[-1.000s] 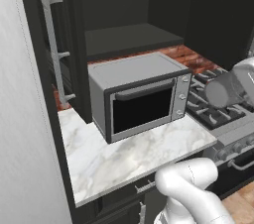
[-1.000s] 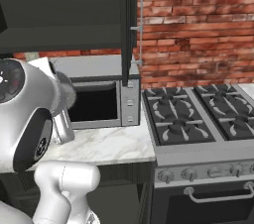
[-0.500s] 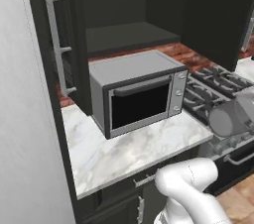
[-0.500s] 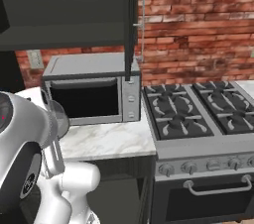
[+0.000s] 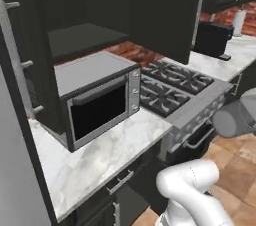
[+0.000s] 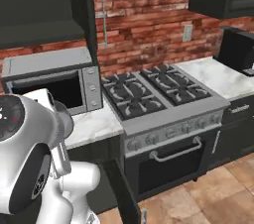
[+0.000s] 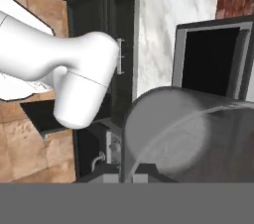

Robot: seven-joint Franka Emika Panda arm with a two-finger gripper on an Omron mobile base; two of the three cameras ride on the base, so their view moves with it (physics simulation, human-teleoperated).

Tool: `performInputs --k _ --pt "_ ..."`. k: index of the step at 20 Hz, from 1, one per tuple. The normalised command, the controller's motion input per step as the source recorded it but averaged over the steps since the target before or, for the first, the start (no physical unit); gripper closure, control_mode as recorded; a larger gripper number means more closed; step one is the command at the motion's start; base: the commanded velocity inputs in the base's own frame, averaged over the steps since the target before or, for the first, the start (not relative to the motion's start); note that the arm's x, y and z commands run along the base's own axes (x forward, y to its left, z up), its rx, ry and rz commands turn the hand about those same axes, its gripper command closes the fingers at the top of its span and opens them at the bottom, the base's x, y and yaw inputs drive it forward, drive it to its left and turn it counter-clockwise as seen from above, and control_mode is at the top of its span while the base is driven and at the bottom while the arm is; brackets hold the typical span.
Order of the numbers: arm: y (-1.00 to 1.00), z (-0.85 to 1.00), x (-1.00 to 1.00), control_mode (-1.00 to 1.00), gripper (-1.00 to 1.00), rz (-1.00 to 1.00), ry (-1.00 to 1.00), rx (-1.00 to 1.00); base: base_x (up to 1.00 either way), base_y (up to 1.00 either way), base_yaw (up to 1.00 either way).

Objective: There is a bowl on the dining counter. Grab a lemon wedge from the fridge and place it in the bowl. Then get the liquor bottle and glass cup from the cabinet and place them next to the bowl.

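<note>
A red brick wall (image 6: 149, 15) ran behind the counter. Dark upper cabinets (image 5: 150, 5) hung above it, one door standing open with a long pale handle. A steel microwave (image 5: 97, 97) sat on the white marble counter (image 5: 105, 155), just beside a gas stove (image 6: 158, 91) with black grates and an oven door below with a bar handle. To the right of the stove the marble counter went on, carrying a black boxy appliance (image 6: 238, 49) under another dark cabinet. Dark lower cabinets (image 5: 120, 190) stood below the counter, and the floor (image 6: 218, 193) was reddish-brown tile.
</note>
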Motion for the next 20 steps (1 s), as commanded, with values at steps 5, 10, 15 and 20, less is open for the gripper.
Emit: performInputs --k 5,10,15,20 --pt "0.0 0.0 0.0 1.0 1.0 0.0 0.0 0.0 0.0 0.0 -0.73" --pt "0.0 0.0 0.0 1.0 1.0 0.0 0.0 0.0 0.0 0.0 -0.74" --pt "0.0 0.0 0.0 1.0 1.0 0.0 0.0 0.0 -0.02 0.0 -0.75" --pt "0.0 0.0 0.0 1.0 1.0 0.0 0.0 0.0 -0.03 -0.02 -0.73"
